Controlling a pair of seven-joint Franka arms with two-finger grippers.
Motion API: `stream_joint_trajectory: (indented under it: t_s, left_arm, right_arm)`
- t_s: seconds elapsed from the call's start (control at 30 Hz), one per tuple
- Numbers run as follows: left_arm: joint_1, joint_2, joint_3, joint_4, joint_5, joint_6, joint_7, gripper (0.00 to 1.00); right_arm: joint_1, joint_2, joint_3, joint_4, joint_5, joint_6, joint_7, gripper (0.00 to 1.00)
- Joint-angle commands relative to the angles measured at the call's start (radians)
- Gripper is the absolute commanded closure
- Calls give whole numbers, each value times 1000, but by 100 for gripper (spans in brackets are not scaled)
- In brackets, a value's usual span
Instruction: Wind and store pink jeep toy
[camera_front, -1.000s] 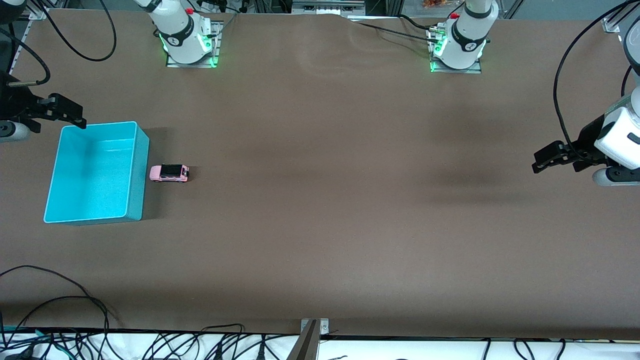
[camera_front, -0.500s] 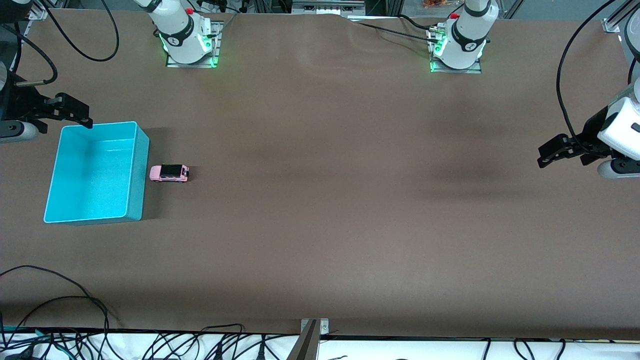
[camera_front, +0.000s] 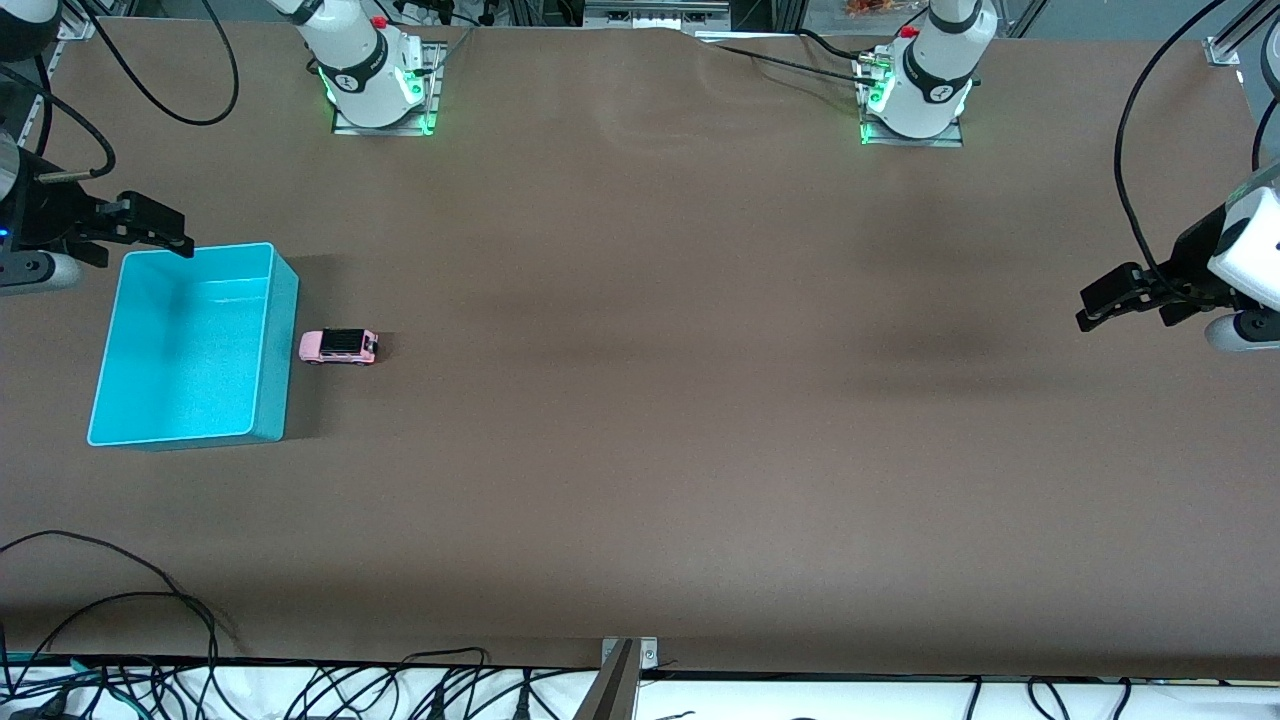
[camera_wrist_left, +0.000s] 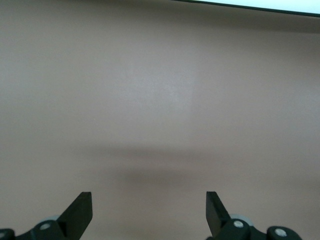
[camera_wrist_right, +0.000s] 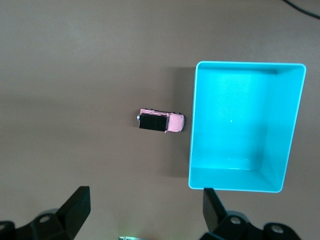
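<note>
Plainly, the pink jeep toy (camera_front: 339, 346), small, boxy and black-roofed, stands on the matte brown desk (camera_front: 640, 400) just beside the smooth, rectangular turquoise bin (camera_front: 270, 340), at the bin's 3 o'clock in the front view, its long axis crosswise and its pink hood toward the bin. The right tool (camera_front: 165, 232) hangs wide open and empty over the bin's corner, the left tool (camera_front: 1100, 305) likewise open and empty over bare desk at its own end. Of the wrist views, only the right shows jeep and bin together; the left wrist view shows just desk between its fingers (camera_wrist_left: 80, 212).

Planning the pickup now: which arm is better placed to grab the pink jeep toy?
Probably the right. The right gripper, open, hangs over the turquoise bin's rim, with the pink jeep toy just beside that bin. The left gripper, open too, waits over bare table at the left arm's end.
</note>
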Motion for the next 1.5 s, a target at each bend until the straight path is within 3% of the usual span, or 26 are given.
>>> stream_joint_trajectory:
  t_s: [0.0,0.93,1.27,1.47]
  left_arm:
    - [2,-27,4,-29,-30,-1,12,0]
    - [12,-5,2,-29,-28,-1,12,0]
    - [11,-5,1,-30,-28,-4,12,0]
    - [12,-7,1,-29,-27,-5,14,0]
  right_arm:
    - [-2,-2,6,5,18,-20,33,0]
    - [13,18,6,-11,2,-21,35,0]
    - [13,-2,6,-105,1,72,36,0]
    - [13,-21,9,-234,1,195,36,0]
